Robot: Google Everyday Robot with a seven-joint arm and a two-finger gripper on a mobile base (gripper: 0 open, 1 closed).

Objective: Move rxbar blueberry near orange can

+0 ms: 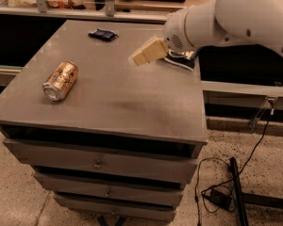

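Still apart: bar at the back edge, can at the front left

Broadly, a grey worktop (132, 102) fills most of the view. It tops a cabinet with a stack of drawers (99, 161) below it, which stands on a speckled floor.

The white robot arm (236, 13) reaches in from the upper right, and its rounded wrist hangs over the worktop's right rear part. At the end of that wrist the beige pincer (137, 58) points down and to the left, above the surface and behind its middle. Whether it is open or closed cannot be told, and nothing shows in its grip.

Just behind the wrist, partly hidden by it, a dark blue chip bag (183, 60) with white lettering lies near the worktop's right edge.

The orange can (60, 80) lies on its side on the left part of the worktop, toward the front. One silver end faces the front left, and the patterned gold body runs back and to the right.

The rxbar blueberry (103, 34), a small flat navy wrapper, lies near the rear edge, left of centre. It is well apart from the can, with bare worktop between the two. It is also apart from the pincer, which sits to its right and a little nearer the front.

On the floor at the right, a black cable (254, 149) trails down to a small dark adapter (219, 197).
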